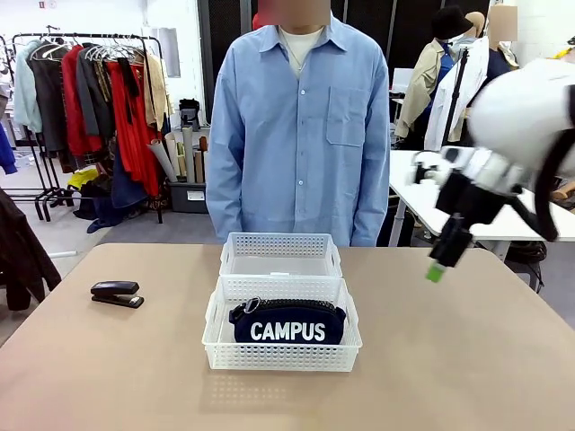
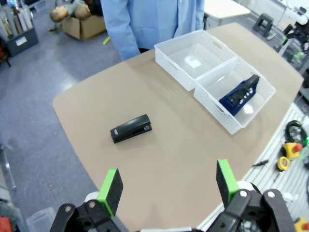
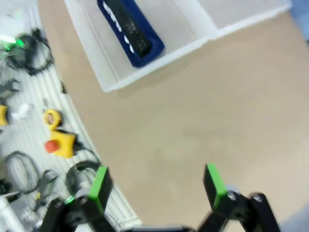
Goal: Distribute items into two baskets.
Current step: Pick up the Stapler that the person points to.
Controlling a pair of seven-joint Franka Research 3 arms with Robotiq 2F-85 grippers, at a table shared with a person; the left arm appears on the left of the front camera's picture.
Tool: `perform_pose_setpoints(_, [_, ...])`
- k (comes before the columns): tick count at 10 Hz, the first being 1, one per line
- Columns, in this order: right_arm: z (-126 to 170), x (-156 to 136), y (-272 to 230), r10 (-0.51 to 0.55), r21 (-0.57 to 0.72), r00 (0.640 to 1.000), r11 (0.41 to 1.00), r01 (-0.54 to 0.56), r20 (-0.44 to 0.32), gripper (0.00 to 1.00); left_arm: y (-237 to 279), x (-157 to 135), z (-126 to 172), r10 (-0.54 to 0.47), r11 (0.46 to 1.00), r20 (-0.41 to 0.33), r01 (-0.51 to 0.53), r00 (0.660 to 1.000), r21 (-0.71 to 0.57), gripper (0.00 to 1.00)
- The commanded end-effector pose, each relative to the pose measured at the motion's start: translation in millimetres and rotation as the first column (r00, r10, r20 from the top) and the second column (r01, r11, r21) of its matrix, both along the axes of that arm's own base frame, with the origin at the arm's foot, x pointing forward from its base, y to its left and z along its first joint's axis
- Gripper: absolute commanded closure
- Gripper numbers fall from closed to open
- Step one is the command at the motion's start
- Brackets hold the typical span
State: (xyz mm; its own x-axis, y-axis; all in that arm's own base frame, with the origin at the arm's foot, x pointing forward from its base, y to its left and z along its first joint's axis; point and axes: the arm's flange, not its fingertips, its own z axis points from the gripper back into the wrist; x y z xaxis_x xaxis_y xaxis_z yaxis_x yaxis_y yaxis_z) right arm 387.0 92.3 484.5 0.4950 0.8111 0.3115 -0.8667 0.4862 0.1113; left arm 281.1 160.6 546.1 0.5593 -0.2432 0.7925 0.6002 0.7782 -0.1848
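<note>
Already binned: navy-blue fabric pouch [image 1: 286, 327].
Loose: small black stapler [image 1: 117, 294], we reckon for far white perforated basket [image 1: 280, 241].
Left claw [image 2: 169, 181], right claw [image 3: 157, 181]: wide.

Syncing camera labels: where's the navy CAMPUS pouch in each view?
Front: pouch low centre, inside the nearer basket, lettering facing the camera.
Left wrist: pouch upper right, in the same basket, by the table edge.
Right wrist: pouch at top, left of centre, blurred.
Shared landmark: the white basket holding it, next to the second basket.
</note>
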Motion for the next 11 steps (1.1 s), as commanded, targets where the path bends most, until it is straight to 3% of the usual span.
perform_pose_setpoints(1, [7, -24, -44, -0.088, 0.058, 0.996, 0.995, 0.087, 0.011, 0.00, 0, 0, 0, -0.015, 1.000, 0.015, 0.015, 1.000, -0.005, 0.00])
perform_pose_setpoints(6, [3, -28, -159, -0.262, 0.284, 0.958, 0.916, 0.284, -0.116, 0.00, 0, 0, 0, -0.015, 1.000, 0.015, 0.015, 1.000, -0.005, 0.00])
perform_pose_setpoints(9, [-4, -39, -191, -0.359, 0.464, 0.927, 0.807, 0.366, -0.107, 0.00, 0, 0, 0, -0.015, 1.000, 0.015, 0.015, 1.000, -0.005, 0.00])
perform_pose_setpoints(11, [1, -50, -191, -0.386, 0.471, 0.919, 0.798, 0.376, -0.079, 0.00, 0, 0, 0, -0.015, 1.000, 0.015, 0.015, 1.000, -0.005, 0.00])
